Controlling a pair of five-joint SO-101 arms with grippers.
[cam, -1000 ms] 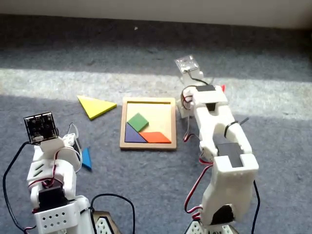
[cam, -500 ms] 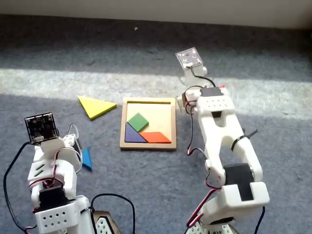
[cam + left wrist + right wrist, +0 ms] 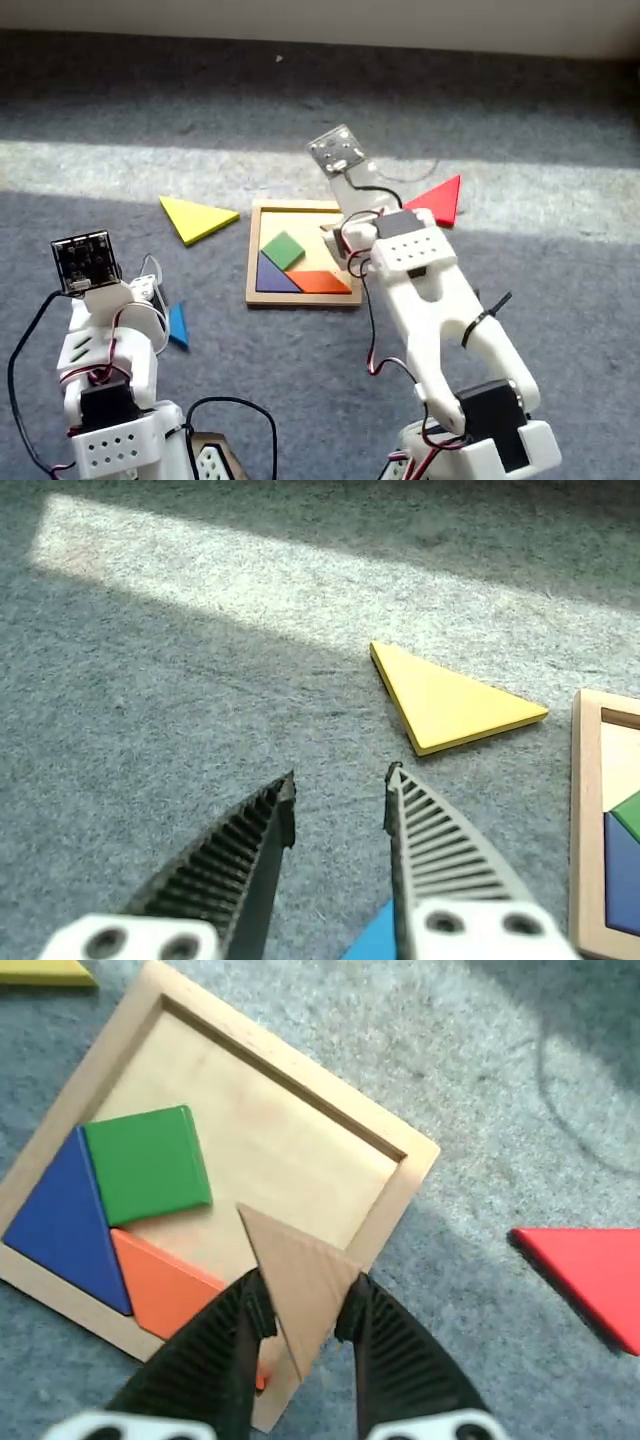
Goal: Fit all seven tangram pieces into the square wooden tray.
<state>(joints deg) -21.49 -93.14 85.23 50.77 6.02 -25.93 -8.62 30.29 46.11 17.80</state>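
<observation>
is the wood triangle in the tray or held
Held, not in: the right gripper is shut on the wood triangle, overlapping the tray at its rim.

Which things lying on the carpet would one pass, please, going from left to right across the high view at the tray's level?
yellow triangle → square wooden tray → red triangle

The bench [image 3: 560,330] has a grey, carpet-like covering. A sunlit band [image 3: 120,165] crosses the upper half of the frame. A pale strip [image 3: 300,18] borders the top edge.
</observation>
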